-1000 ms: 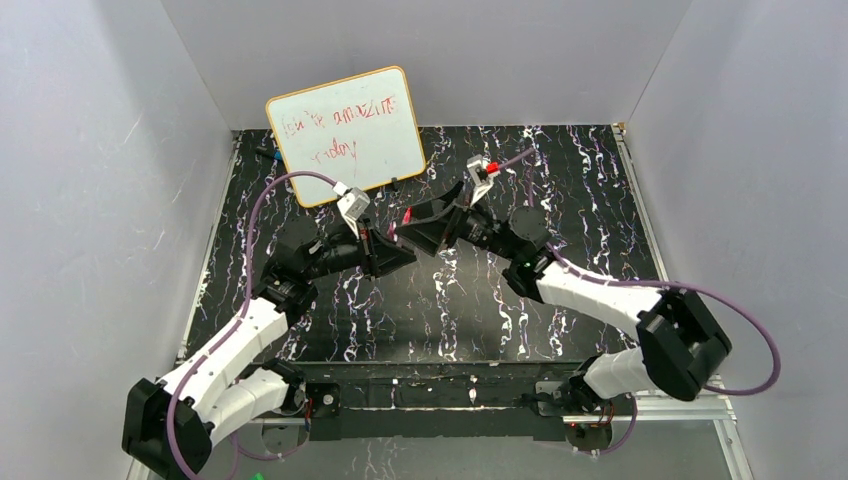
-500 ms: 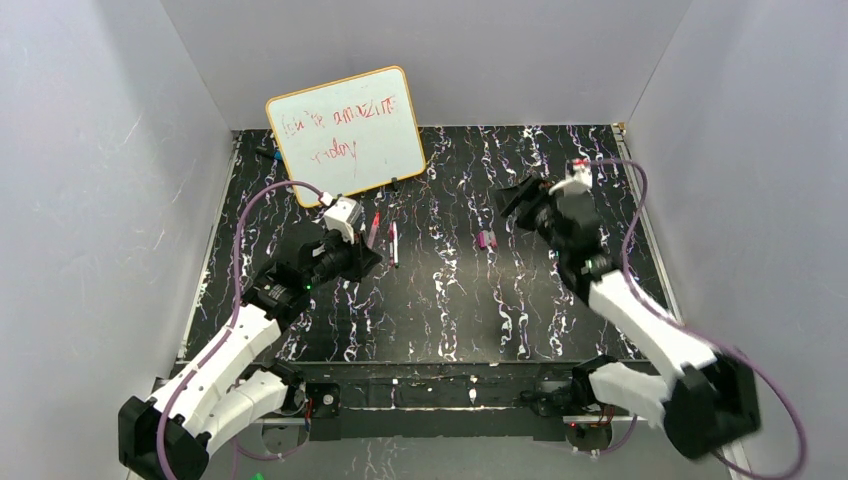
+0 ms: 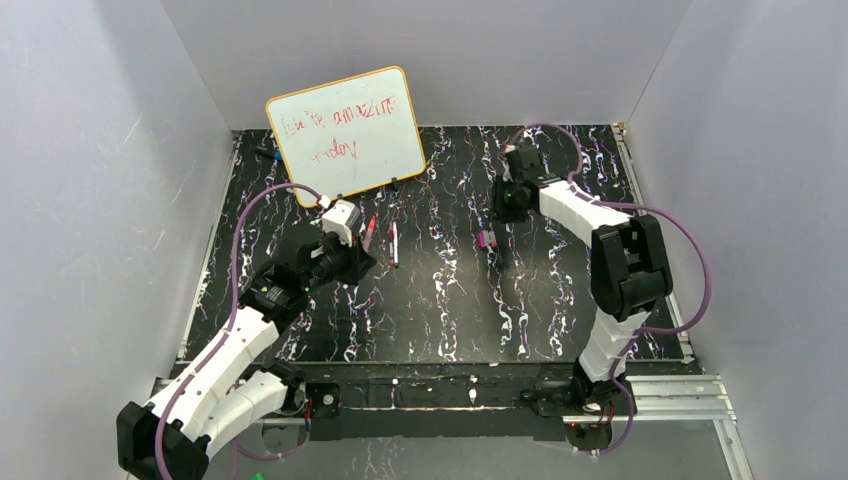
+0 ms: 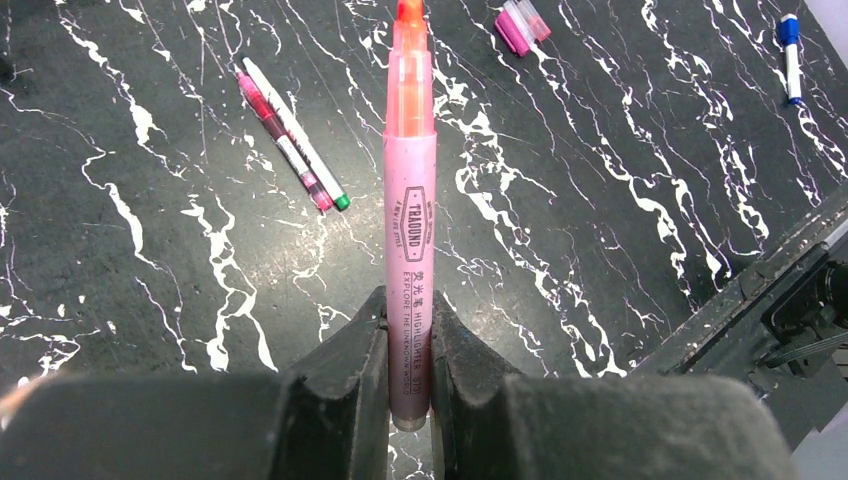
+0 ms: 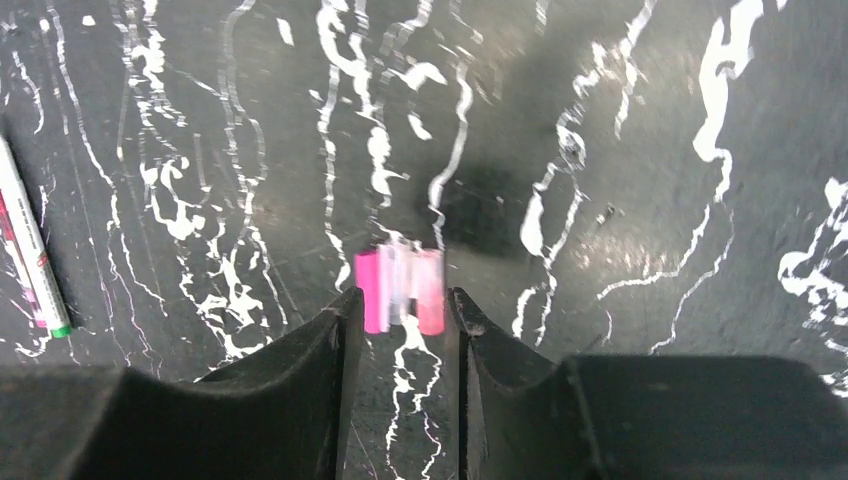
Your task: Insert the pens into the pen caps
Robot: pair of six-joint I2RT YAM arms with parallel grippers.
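My left gripper is shut on a pink highlighter pen, whose orange tip points away from me above the table. Two thin pens, one pink-red and one white, lie side by side on the black marbled table; they show as a pale streak in the top view. Two stubby magenta-pink pen caps lie together, also visible as pen caps and pen caps. My right gripper points down over them with a finger on each side. Its jaws are narrowed, and a thin gap shows on the right.
A whiteboard with red writing leans at the back left. A blue-tipped marker lies near the table's rail. Grey walls enclose the table on three sides.
The two arms parted from the middle. My left arm drew back left with the highlighter. My right arm swung out right, then came down over the caps with its jaws narrowing.
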